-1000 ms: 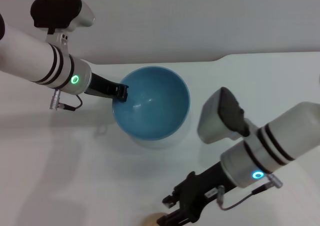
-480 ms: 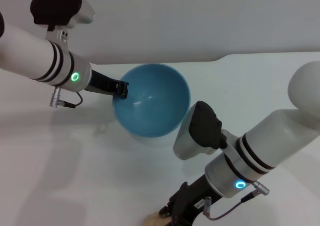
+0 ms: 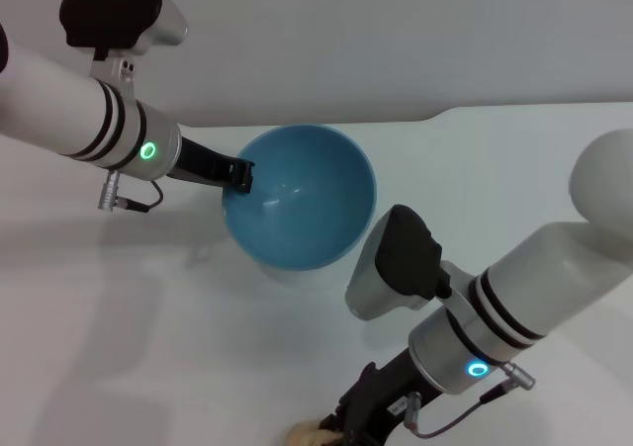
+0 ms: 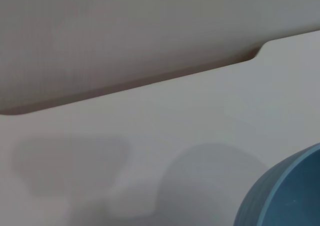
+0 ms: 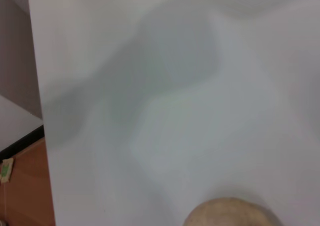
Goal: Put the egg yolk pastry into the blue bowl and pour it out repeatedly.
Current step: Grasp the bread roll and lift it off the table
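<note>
The blue bowl point(image 3: 302, 209) is at the middle of the white table, tipped with its opening toward me. My left gripper point(image 3: 240, 179) is shut on its left rim. The bowl's outer wall also shows in the left wrist view point(image 4: 285, 196). The bowl's inside is empty. The egg yolk pastry point(image 3: 305, 434) lies on the table at the bottom edge of the head view, partly cut off. It also shows in the right wrist view point(image 5: 227, 213). My right gripper point(image 3: 338, 432) is low over the table, right beside the pastry on its right side.
The white table point(image 3: 119, 347) stretches around the bowl. Its far edge with a step point(image 4: 257, 53) meets a grey wall. In the right wrist view the table's near edge point(image 5: 37, 136) drops to an orange-brown floor point(image 5: 22, 186).
My right arm has swung in and down toward the pastry, mostly in the first half second. The left gripper and the bowl have hardly moved.
</note>
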Motion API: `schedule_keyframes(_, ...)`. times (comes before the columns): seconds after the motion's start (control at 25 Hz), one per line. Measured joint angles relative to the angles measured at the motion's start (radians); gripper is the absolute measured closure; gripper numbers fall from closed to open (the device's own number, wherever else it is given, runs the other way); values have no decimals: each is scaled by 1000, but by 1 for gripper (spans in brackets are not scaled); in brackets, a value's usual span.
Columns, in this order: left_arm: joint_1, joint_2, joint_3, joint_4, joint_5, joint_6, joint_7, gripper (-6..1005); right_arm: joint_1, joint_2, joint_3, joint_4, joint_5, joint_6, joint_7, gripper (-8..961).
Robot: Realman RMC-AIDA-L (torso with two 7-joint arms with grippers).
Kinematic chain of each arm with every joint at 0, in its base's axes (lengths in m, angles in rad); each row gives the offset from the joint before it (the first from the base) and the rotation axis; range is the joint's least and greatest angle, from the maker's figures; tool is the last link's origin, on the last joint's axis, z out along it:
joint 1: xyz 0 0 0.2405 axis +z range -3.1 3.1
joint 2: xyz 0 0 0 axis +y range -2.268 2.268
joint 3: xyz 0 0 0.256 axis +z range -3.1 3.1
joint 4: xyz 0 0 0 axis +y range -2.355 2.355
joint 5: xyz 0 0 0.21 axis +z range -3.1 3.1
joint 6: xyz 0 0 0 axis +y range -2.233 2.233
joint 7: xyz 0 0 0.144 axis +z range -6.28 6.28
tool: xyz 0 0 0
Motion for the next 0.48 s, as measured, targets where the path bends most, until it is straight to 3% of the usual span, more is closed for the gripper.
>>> schedule_keyframes(0.32, 1, 0, 1, -1, 0, -6, 10, 982, -17, -5, 16, -9, 0, -8, 2, 672)
schedule_keyframes(0.48, 1, 0, 1, -1, 0, -8, 10, 982, -41, -12, 108, -5, 0, -51, 5, 698)
